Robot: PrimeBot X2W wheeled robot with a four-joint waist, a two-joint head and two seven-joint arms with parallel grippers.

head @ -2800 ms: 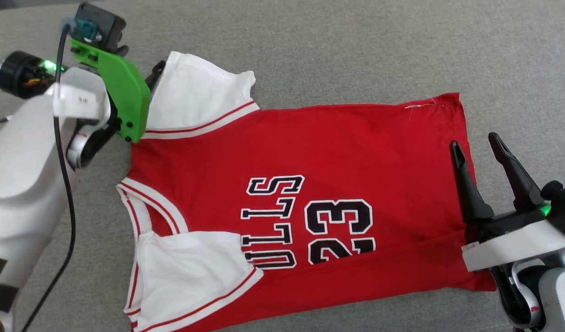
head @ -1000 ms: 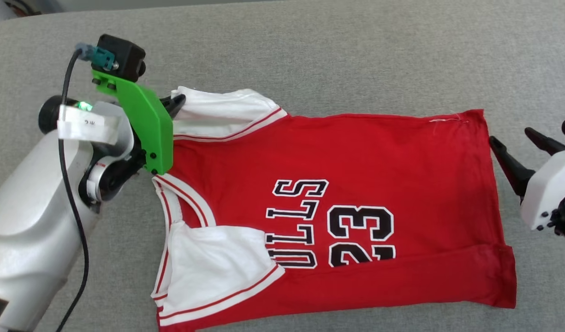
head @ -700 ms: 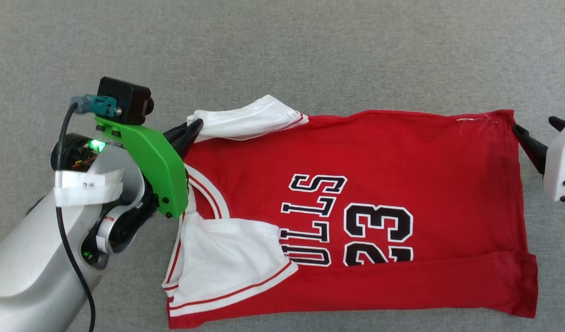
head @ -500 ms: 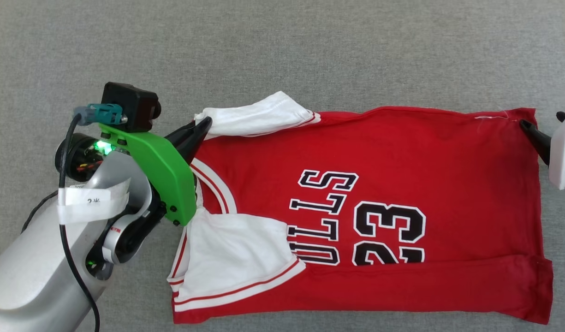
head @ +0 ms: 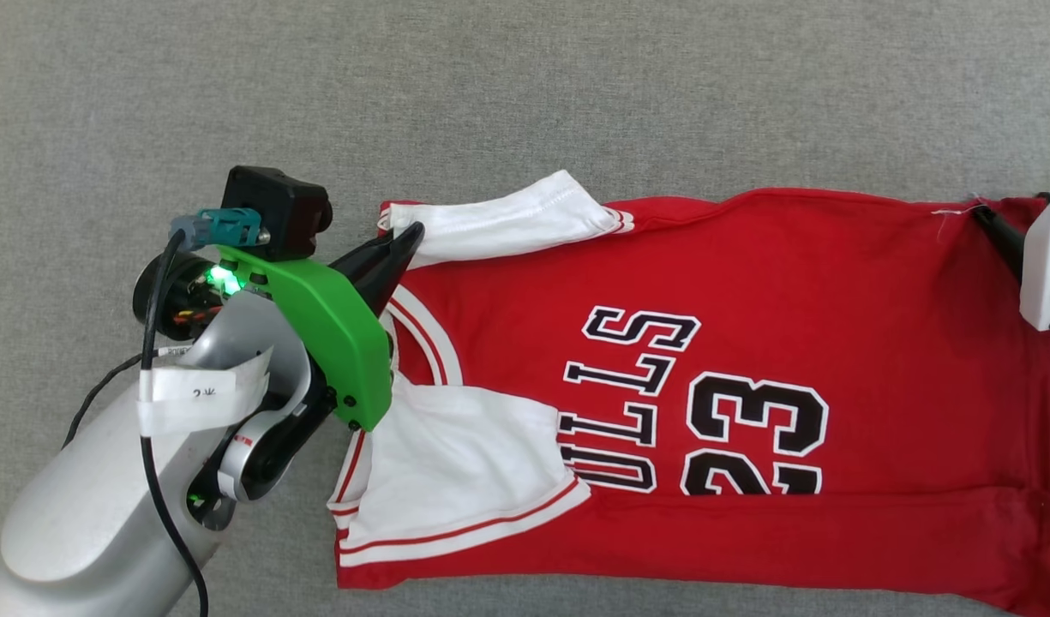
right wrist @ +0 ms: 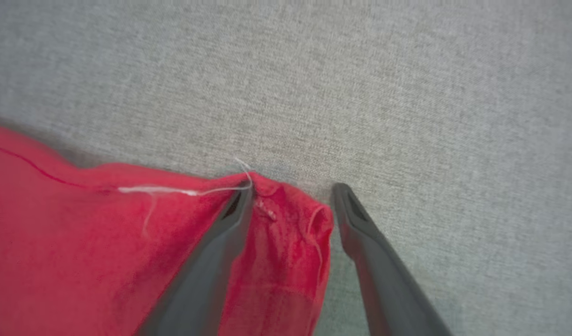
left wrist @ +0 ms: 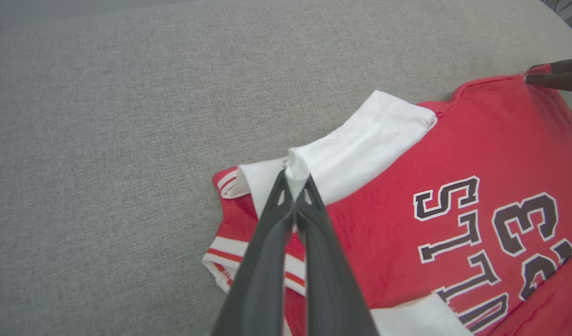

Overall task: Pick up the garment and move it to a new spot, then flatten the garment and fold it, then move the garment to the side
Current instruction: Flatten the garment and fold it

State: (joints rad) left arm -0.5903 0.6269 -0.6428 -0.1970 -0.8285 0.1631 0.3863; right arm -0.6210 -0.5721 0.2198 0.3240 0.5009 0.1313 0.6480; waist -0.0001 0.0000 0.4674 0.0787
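Since earlier, my right gripper (right wrist: pixel 293 189) has reached the garment's (head: pixel 747 283) far hem corner, jaws wide astride it. My left gripper (left wrist: pixel 295 177) pinches its white sleeve (head: pixel 507 224). Garment lies on grey fabric (head: pixel 576 86).

1. Worktop (head: pixel 525 86): covered edge to edge in grey woven cloth, evenly lit, shadows soft.
2. Far edge, left wrist view: rounded, with a darker grey strip (left wrist: pixel 103 5) beyond it.
3. Right wrist view: weave slightly blurred.
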